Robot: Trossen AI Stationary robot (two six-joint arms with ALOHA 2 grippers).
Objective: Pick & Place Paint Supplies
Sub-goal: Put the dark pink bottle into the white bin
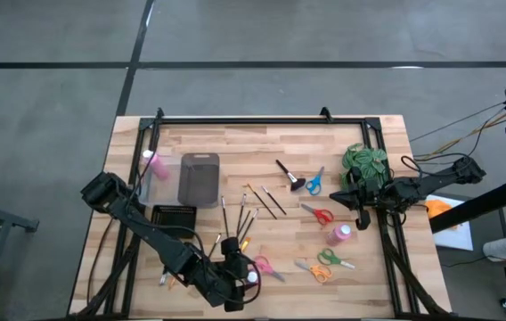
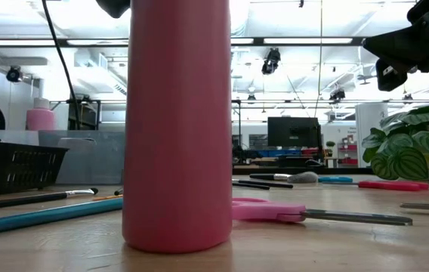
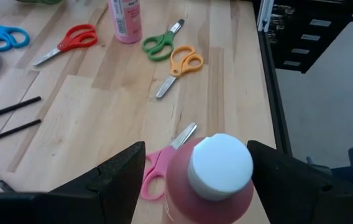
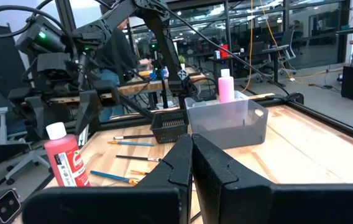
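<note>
Left wrist view: smooth cylindrical pink bottle (image 3: 210, 186), round white cap (image 3: 220, 166).

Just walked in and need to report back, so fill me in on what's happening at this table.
The left hand is at the near edge of the table with its fingers spread on either side of a pink bottle with a white cap, which stands upright on the wood beside pink scissors. Whether the fingers touch it is unclear. The right hand waits shut at the right side, by the leafy plant. Brushes, several scissors and another pink bottle lie scattered on the table; a third bottle is by the clear bin.
</note>
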